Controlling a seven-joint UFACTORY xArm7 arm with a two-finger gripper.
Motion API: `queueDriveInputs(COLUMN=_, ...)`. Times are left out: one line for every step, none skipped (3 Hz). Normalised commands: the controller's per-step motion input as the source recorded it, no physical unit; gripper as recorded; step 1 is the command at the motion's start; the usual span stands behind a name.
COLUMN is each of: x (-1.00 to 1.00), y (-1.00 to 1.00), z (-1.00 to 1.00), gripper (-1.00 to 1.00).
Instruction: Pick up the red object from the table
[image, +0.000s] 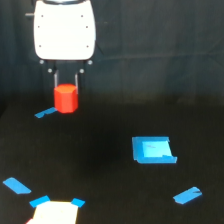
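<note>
A small red-orange faceted block, the red object (65, 98), sits between the thin fingers of my gripper (66, 87) at the upper left of the exterior view. The white gripper body (64, 30) hangs straight above it, wider than the block. Both fingers reach down along the block's sides and press against it, so the gripper is shut on the red object. Whether the block rests on the black table (100, 165) or hangs just above it cannot be told from this view.
A blue tape strip (46, 113) lies just left of the block's base. A blue-edged square (153, 150) sits right of centre. More blue tape pieces (17, 186) (187, 195) lie near the front, beside a pale patch with blue corners (56, 212).
</note>
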Motion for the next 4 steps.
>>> queueDriveInputs(x=-0.60, y=-0.03, z=1.00, gripper=-1.00)
queueDriveInputs(x=-0.69, y=-0.48, z=0.89, gripper=-0.80)
queueDriveInputs(x=-0.91, y=-1.00, z=1.00, gripper=-0.70)
queueDriveInputs(x=0.50, y=0.99, z=0.66, gripper=-1.00)
